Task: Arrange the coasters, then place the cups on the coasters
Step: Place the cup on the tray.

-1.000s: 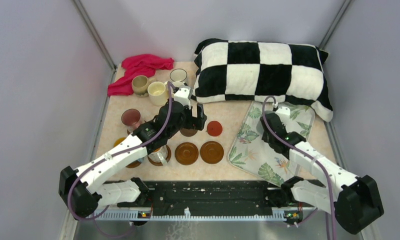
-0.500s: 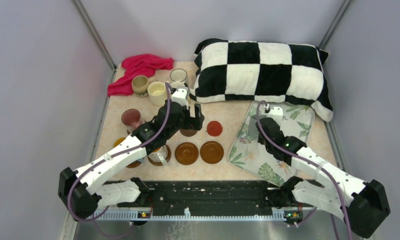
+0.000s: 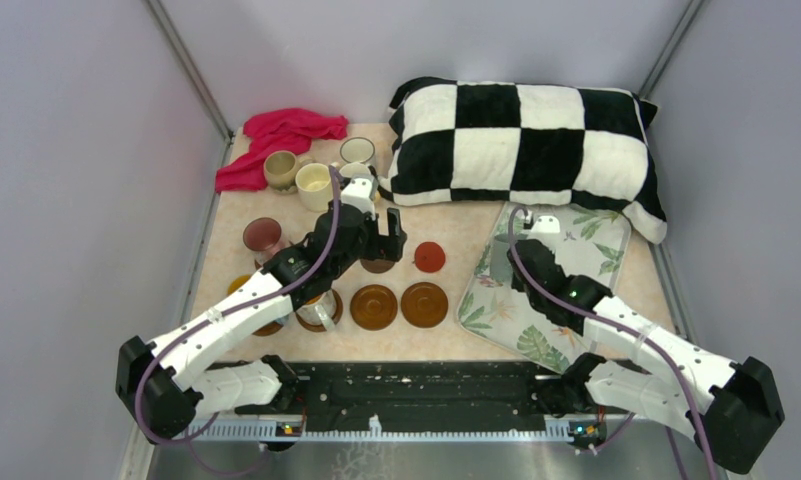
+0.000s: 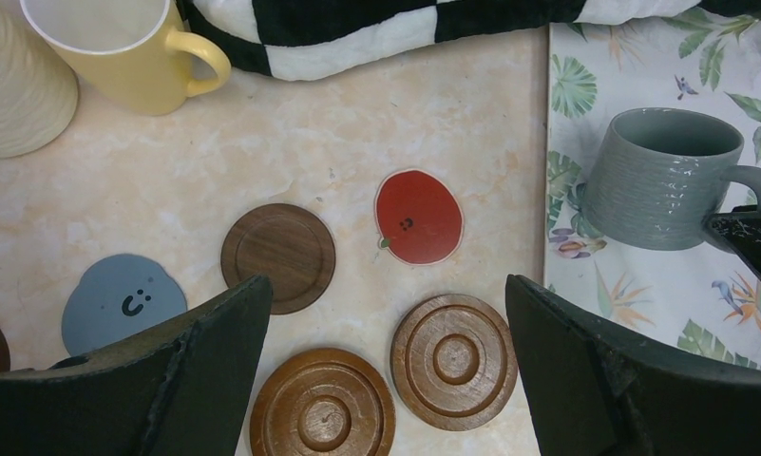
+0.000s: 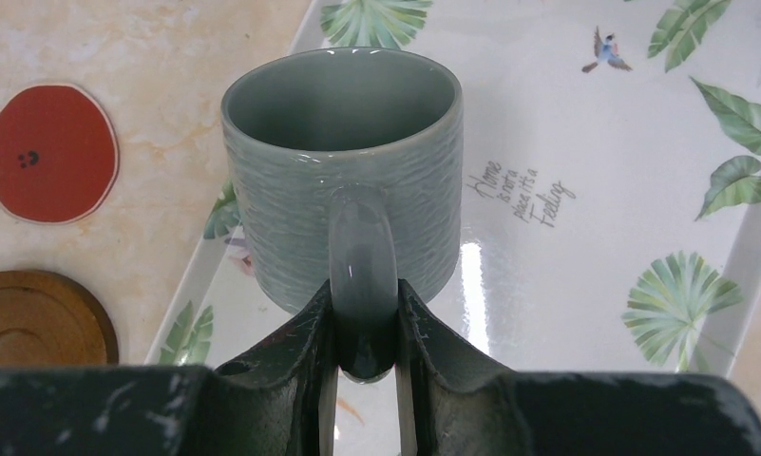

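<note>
Nearest the arm bases: two ridged amber coasters (image 4: 323, 415) lay side by side on the bench (image 4: 452, 114), both bare. To their right sat the leaf-print tray (image 3: 496, 300).

Right end effector (image 5: 365, 323) was clenched on the handle of the grey mug (image 5: 343, 171), one finger each side. The mug was upright, mouth up, over the tray's left part near its rim. Whether its base rested on the tray or hung just above it could not be told. The handle grip likely kept the base free for setting down flat.

Left end effector (image 3: 384, 238) was released, spread wide and empty above the coasters, probably ready to nudge one.

Mid-bench: red coaster (image 4: 418, 217) lay closest to the tray edge, unoccupied, the likeliest spot for the grey mug. Left of it were a dark brown coaster (image 4: 278, 256) and a blue-grey coaster (image 4: 123, 301), both also bare. The pink tumbler (image 3: 263, 236) stood further left.

Far side: yellow mug (image 4: 120, 43) and cream mug (image 4: 15, 85) waited off any coaster, beside the checkered pillow (image 3: 526, 150) and the red cloth (image 3: 281, 135).
</note>
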Motion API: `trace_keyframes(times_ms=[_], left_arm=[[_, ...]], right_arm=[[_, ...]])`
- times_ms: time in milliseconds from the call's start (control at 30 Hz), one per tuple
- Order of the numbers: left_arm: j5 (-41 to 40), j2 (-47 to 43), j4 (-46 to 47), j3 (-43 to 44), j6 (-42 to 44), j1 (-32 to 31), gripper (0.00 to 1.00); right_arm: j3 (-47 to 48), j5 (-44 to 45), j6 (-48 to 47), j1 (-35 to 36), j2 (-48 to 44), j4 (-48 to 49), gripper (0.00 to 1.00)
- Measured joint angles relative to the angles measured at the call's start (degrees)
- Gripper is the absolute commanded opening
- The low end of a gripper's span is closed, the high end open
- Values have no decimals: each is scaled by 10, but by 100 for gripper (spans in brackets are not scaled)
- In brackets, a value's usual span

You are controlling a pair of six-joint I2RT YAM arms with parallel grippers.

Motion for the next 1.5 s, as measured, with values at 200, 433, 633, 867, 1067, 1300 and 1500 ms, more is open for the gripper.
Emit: trace_keyframes(times_ms=[200,433,633,867,1067,1300,1500], left_arm=[[0,0,-5,-1,0,0,99],[2,0,-5,-4,-4,1,99],[2,0,-5,-10,-7,3,99],[5,0,-4,-14,-9,6,99],[7,-2,-4,-20,-9,9,99],[7,-4,-4,-21,-9,12,99],[9,-4,-4,-21,-10,13,99]], right_arm=[[0,-26,42,7,5,3,0],[-1,-61,85,18,21,11,12],[-9,-71,102,24,25,7,24],[-21,-88,110,33,33,-11,31],[-33,-97,117,34,44,-26,38],[-35,-96,118,34,50,-28,45],[-34,-97,118,34,90,-29,38]])
